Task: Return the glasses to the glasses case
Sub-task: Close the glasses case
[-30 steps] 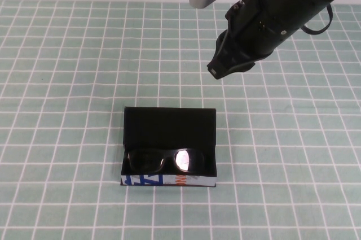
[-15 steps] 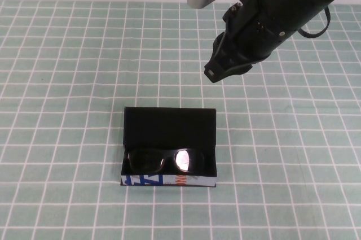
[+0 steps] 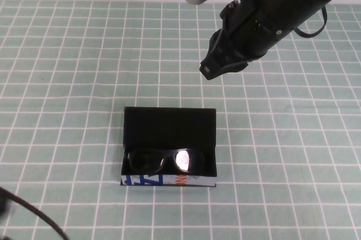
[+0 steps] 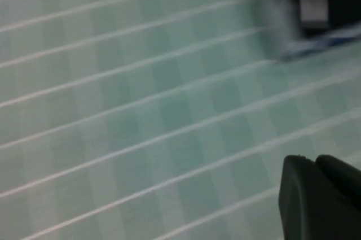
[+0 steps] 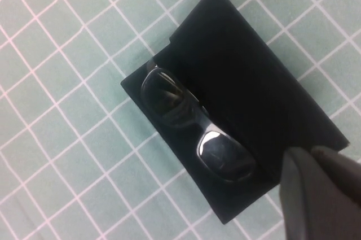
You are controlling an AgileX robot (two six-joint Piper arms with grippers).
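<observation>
Dark glasses [image 3: 165,161] lie lengthwise in open glasses case [image 3: 169,125], lenses up.

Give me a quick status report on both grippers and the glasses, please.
Right gripper hanging above the table, beyond the glasses case, holding nothing. Left gripper off to the left of the case. Glasses lying inside, lid open. Nothing in the way.

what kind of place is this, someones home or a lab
Probably a lab tabletop set up for robot trials. A green grid cloth covers the table, bare but for an open case holding glasses. The right gripper hangs above it; the left gripper is off to the left of the case.
</observation>
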